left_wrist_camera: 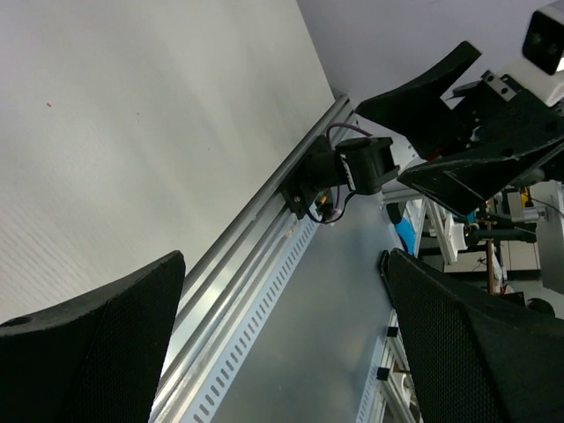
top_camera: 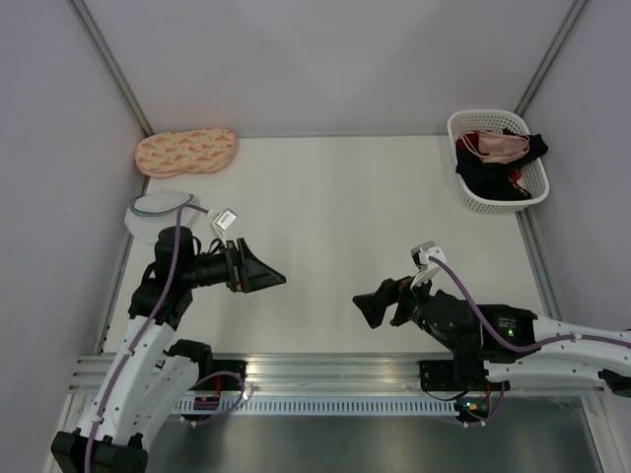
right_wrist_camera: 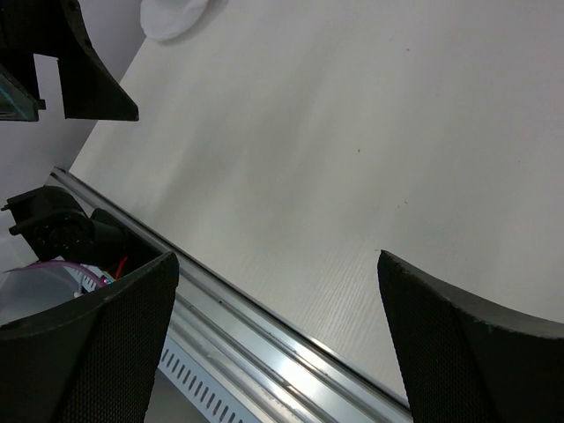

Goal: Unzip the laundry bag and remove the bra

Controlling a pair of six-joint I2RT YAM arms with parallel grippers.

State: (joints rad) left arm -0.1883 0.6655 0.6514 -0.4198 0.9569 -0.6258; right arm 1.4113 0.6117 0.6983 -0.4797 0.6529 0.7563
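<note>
The laundry bag (top_camera: 158,210) lies flattened at the table's left edge, a white mesh disc with a grey-lilac rim; my left wrist camera shows just to its right. Its white edge also shows in the right wrist view (right_wrist_camera: 173,14). A pale pink garment lies in the white basket (top_camera: 463,124) at the back right. My left gripper (top_camera: 273,279) (left_wrist_camera: 282,264) is open and empty, right of and nearer than the bag. My right gripper (top_camera: 367,307) (right_wrist_camera: 278,260) is open and empty, facing the left one over the table's near part.
A peach two-lobed pad with orange prints (top_camera: 185,151), apparently the bra, lies at the back left. The basket also holds black and red garments (top_camera: 485,177). An aluminium rail (top_camera: 335,370) runs along the near edge. Walls close the left, back and right sides.
</note>
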